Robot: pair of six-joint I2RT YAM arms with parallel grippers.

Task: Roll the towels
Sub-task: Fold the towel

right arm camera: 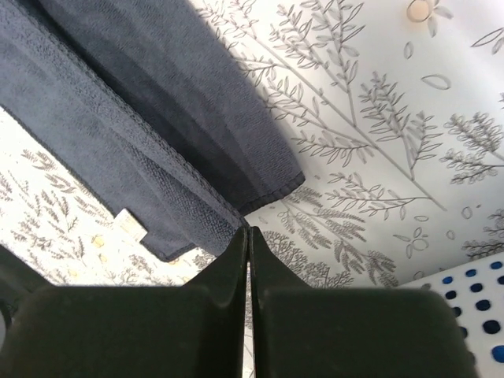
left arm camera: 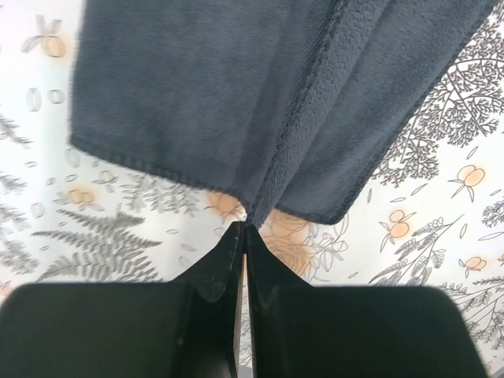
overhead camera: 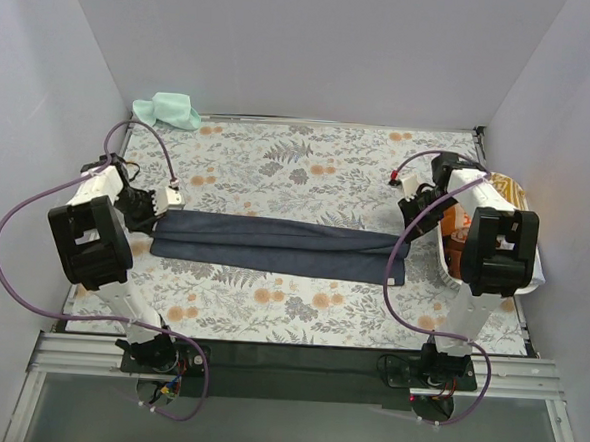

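Dark navy terry towel (overhead camera: pixel 278 245) here, folded lengthwise into a long narrow band and laid left to right across the middle of the floral table covering (overhead camera: pixel 309 162). Pinched at both short ends. Left gripper (left arm camera: pixel 244 228) squeezed fully together, nipping the fold right at the end hem. Right gripper (right arm camera: pixel 248 230) clamped tight the same way on the opposite edge, close to a small white label (right arm camera: pixel 130 224). Probably held like this to fold the upper layer lengthwise toward the front edge. No roll started yet, by the look of it.

Other stuff around:
- Crumpled mint green cloth (overhead camera: pixel 169 109) parked at the far left corner, well apart, no bother at all.
- White oval basket (overhead camera: pixel 539 274) off to the right, just beside the right arm, with orange fabric (overhead camera: pixel 458 241) inside, mostly hidden behind that arm. Worth watching, since not much elbow room at that end.
- Purple cables (overhead camera: pixel 387 287) looping near both ends of the band. Possible snag, hard to say.

Nothing else lying along the band itself.
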